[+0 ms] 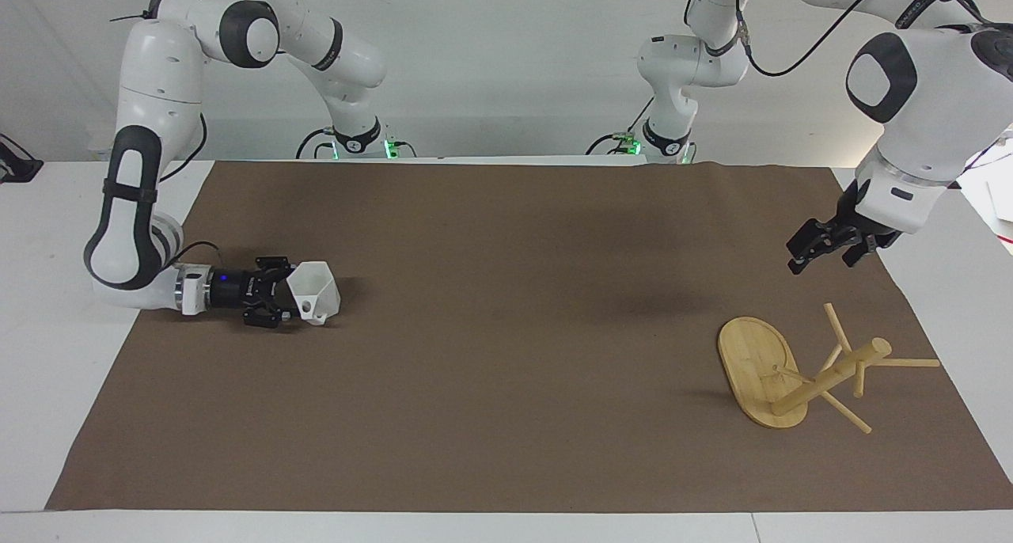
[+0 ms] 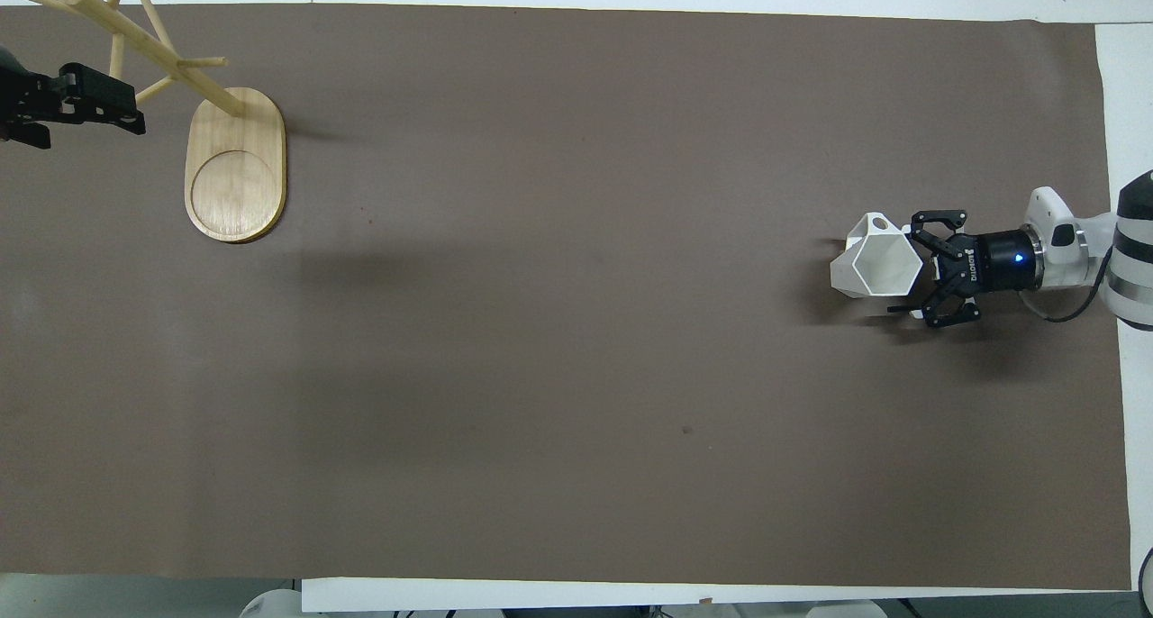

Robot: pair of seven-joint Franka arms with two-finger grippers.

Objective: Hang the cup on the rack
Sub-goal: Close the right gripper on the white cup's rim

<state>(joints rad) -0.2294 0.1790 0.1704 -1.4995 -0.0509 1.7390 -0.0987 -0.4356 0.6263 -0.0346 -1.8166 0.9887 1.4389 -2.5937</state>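
Observation:
The white faceted cup [image 1: 316,290] [image 2: 876,264] sits on the brown mat toward the right arm's end of the table. Its hexagonal mouth shows, and its handle is on the side farther from the robots. My right gripper [image 1: 289,294] [image 2: 903,269] lies low and level against the cup. It is open, with one finger at each side of the cup's wall. The bamboo rack [image 1: 783,373] [image 2: 232,163] stands on its oval base toward the left arm's end. My left gripper [image 1: 823,260] [image 2: 135,113] hangs open in the air beside the rack's pegs, holding nothing.
The brown mat [image 1: 506,353] covers most of the white table [image 1: 47,234]. Between the cup and the rack there is only bare mat. White table strips border the mat at both arms' ends.

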